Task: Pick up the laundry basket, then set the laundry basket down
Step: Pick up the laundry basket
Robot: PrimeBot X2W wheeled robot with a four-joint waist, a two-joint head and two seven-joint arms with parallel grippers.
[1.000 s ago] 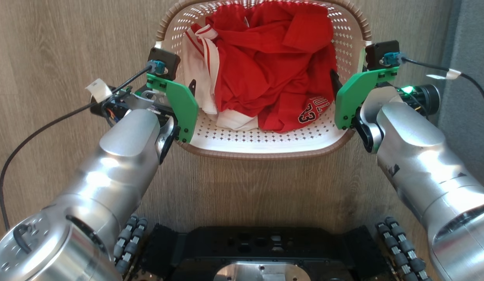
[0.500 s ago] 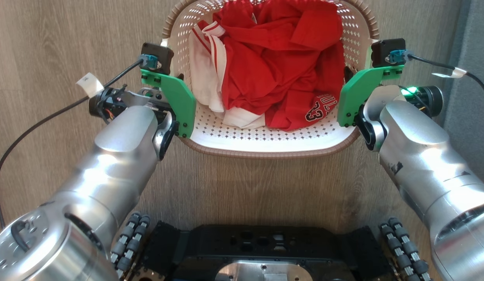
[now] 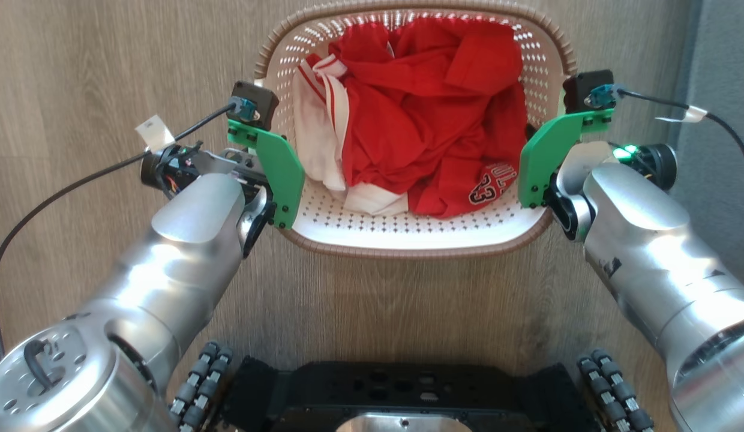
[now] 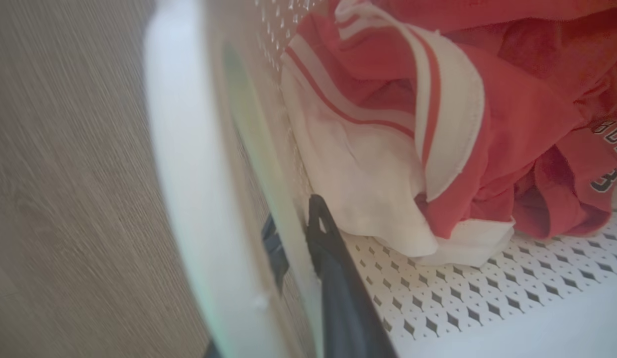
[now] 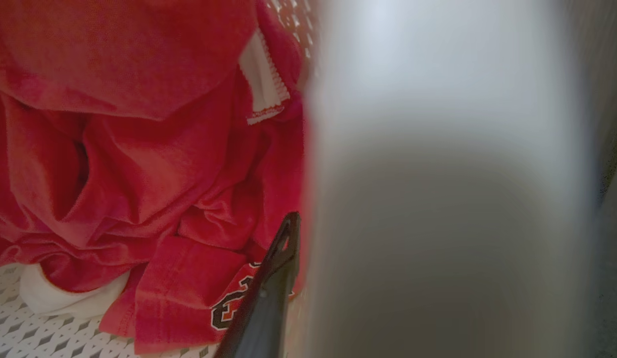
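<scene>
The laundry basket (image 3: 408, 251) is cream-white with perforated walls and a brown woven-look rim, and it sits in the middle of the head view. Red-and-white clothes (image 3: 420, 120) fill it. My left gripper (image 3: 280, 135) is at its left wall. In the left wrist view, my left gripper (image 4: 293, 211) is shut on that wall, one dark finger (image 4: 333, 288) inside and the other outside. My right gripper (image 3: 537, 135) is at the right wall. In the right wrist view one finger (image 5: 268, 288) lies inside against the red cloth; the blurred white handle (image 5: 438, 199) hides the other.
Wood-grain floor (image 3: 108, 60) surrounds the basket. A grey surface (image 3: 726, 72) runs along the right edge. My black wheeled base (image 3: 402, 390) sits just below the basket. Black camera cables (image 3: 78, 180) trail out from both wrists.
Both grippers have shut on the basket's side walls, and their inner fingers show less than before. The whole picture has shifted, so the basket's far rim is now in view.
</scene>
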